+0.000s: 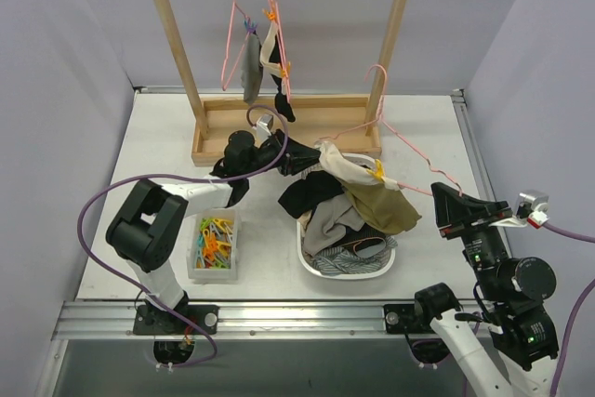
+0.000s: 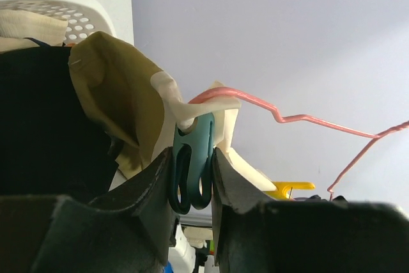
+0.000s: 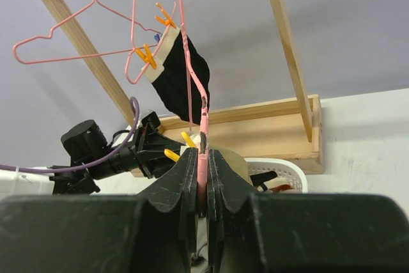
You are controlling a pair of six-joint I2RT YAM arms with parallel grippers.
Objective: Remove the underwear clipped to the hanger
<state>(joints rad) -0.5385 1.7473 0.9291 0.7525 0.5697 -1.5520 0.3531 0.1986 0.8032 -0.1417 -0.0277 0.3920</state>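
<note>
An olive-green underwear with cream trim (image 1: 379,204) hangs from a pink wire hanger (image 1: 410,152) over the white basket. My right gripper (image 1: 437,194) is shut on the hanger's wire (image 3: 203,133), seen in the right wrist view (image 3: 202,155). My left gripper (image 1: 314,152) is shut on a teal clip (image 2: 193,158) that pins the cream trim (image 2: 171,97) to the hanger (image 2: 255,101). A yellow clip (image 1: 377,171) holds the garment's other side. The grey underwear (image 1: 251,72) and the black-and-white underwear (image 1: 277,81) hang clipped to pink hangers on the wooden rack.
A white basket (image 1: 313,265) full of clothes stands at the table's middle. A clear bin of coloured clips (image 1: 214,244) sits to its left. The wooden rack's base (image 1: 279,127) is at the back. Two pink hangers hang on the rack bar.
</note>
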